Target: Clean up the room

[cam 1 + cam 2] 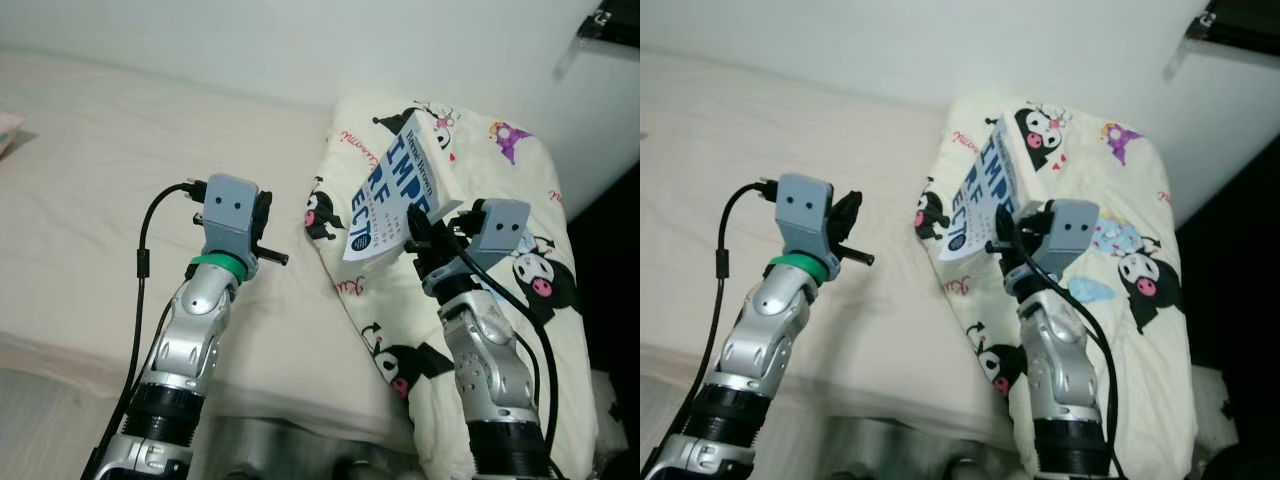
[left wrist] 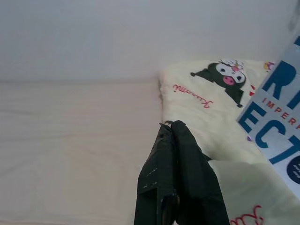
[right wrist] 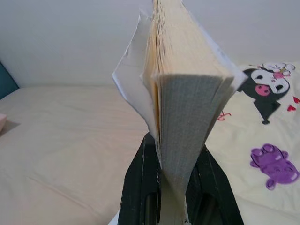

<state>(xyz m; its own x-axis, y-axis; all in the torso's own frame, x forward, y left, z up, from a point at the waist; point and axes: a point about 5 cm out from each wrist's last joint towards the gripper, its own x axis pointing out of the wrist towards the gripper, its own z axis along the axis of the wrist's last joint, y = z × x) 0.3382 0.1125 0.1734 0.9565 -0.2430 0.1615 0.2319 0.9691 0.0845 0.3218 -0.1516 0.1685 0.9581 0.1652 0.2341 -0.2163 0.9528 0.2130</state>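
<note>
Left eye view
Bed: a cream mattress (image 1: 110, 180) runs along a pale wall (image 1: 300, 40).
Pillow: a cartoon-printed pillow (image 1: 510, 330) lies at the right end of the bed, against the wall.
Book: a white book (image 1: 395, 190) with big blue letters on its cover is lifted above the pillow, tilted, one lower corner caught by the right gripper (image 1: 425, 232).
Left gripper: the left gripper (image 1: 268, 240) is raised over the mattress, just beside the pillow's edge, with nothing in it.

Right eye view
Same scene: book (image 1: 980, 195) above the pillow (image 1: 1120, 330), right arm beneath it, left arm over the mattress (image 1: 720, 140).
Shelf: a dark shelf corner (image 1: 1240, 25) juts out high on the wall at the right.

Left wrist view
Left gripper: the black fingers (image 2: 176, 178) lie pressed together, holding nothing, their tips pointing at the line where mattress (image 2: 70, 140) meets pillow (image 2: 197, 103).
Book: part of its blue-lettered cover (image 2: 276, 122) shows near the fingers, apart from them.

Right wrist view
Right gripper: its two fingers (image 3: 138, 187) clamp the book (image 3: 187, 89) from both sides at its lower end.
Book: seen edge-on, pages facing the camera, the front cover splayed a little away from the pages.
Background: mattress (image 3: 61, 150) on one side, pillow (image 3: 267, 140) on the other.
</note>
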